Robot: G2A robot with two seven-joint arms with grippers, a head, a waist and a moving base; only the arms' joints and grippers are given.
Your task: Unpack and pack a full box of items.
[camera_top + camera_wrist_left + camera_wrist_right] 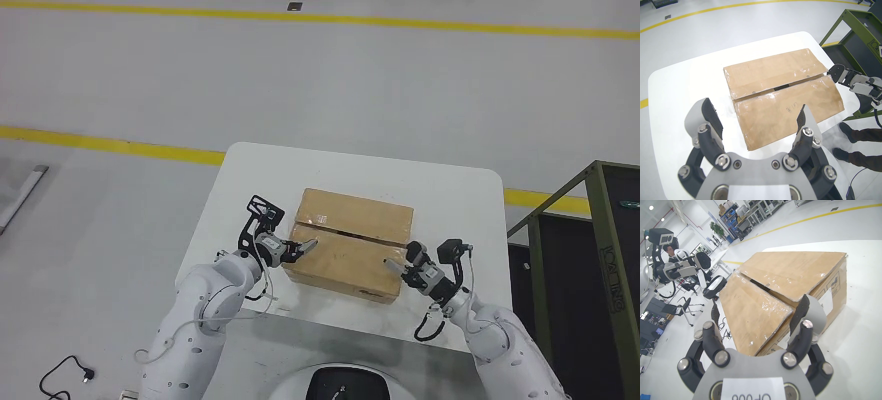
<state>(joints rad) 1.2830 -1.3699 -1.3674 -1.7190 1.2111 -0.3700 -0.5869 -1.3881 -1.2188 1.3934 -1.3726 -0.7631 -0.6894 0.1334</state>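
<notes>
Two wide-spread grippers, neither holding anything, flank the brown cardboard box (350,238), which sits mid-way on the smooth white table (440,190) with rounded corners. I see my left gripper (755,106) at the box's left end, ribbed black pads far apart. My right gripper (761,304) is at the right end, jaws spread about the near flap's corner. Both flaps lie folded down, with a narrow dark slit along the seam and glossy, wrinkled tape on their edges.
</notes>
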